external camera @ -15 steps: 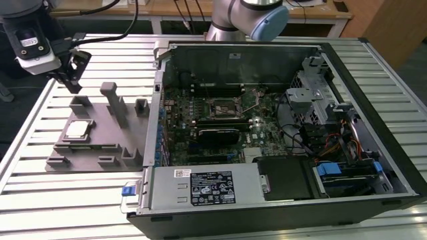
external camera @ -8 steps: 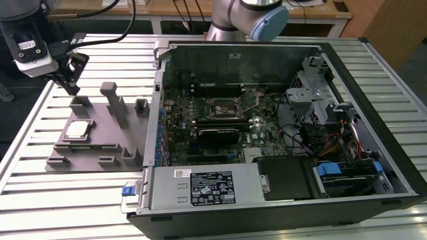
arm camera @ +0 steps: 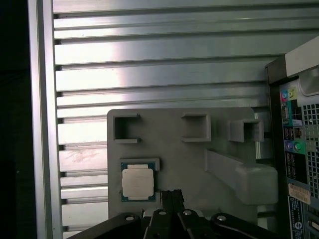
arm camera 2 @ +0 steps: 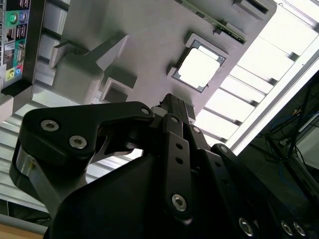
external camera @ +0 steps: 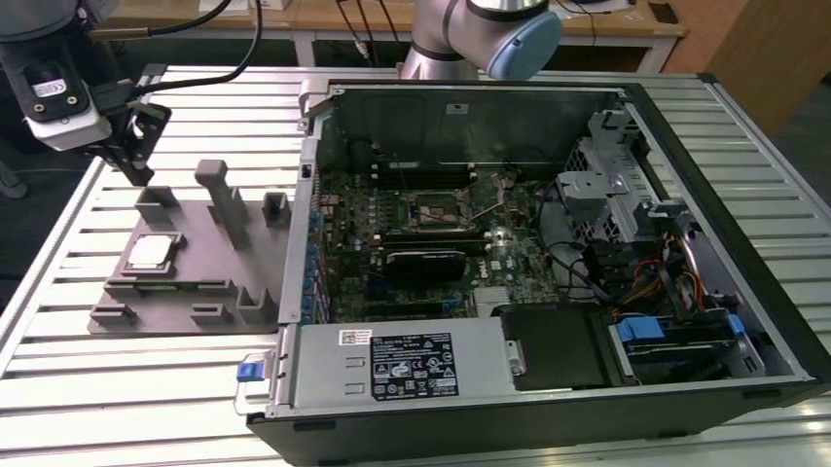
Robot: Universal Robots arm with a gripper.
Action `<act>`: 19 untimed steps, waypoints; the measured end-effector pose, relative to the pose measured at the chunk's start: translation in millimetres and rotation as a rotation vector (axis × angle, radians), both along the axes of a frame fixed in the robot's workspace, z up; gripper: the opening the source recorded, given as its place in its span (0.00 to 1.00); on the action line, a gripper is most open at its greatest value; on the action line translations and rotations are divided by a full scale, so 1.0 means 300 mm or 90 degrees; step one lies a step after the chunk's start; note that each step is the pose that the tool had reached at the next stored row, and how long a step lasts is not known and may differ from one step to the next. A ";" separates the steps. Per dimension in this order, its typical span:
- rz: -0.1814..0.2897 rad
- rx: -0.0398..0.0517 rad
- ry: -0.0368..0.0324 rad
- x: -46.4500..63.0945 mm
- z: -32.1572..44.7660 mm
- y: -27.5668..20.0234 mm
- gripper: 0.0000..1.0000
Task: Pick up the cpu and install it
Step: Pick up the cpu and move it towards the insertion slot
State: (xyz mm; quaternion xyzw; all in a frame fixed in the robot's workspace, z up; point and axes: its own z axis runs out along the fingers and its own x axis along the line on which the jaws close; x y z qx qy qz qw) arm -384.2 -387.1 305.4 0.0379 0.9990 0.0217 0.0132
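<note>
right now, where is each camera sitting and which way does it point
Exterior view: off the arm, looking down on the open computer case and grey tray; the hand shows at the exterior view's left.
First wrist view: on the wrist, facing straight down past the hand onto the cpu in the tray.
Second wrist view: on the wrist, looking slantwise along the hand toward the cpu.
All share cpu, tray, hand.

Grey tray beside open computer case on slatted table, perhaps aluminium.
</note>
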 end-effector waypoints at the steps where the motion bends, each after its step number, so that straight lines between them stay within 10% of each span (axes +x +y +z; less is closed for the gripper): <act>1: 0.000 0.0000 0.0000 0.000 0.000 0.000 0.11; 19: 0.000 0.0000 0.0000 -0.051 -0.068 -0.007 0.11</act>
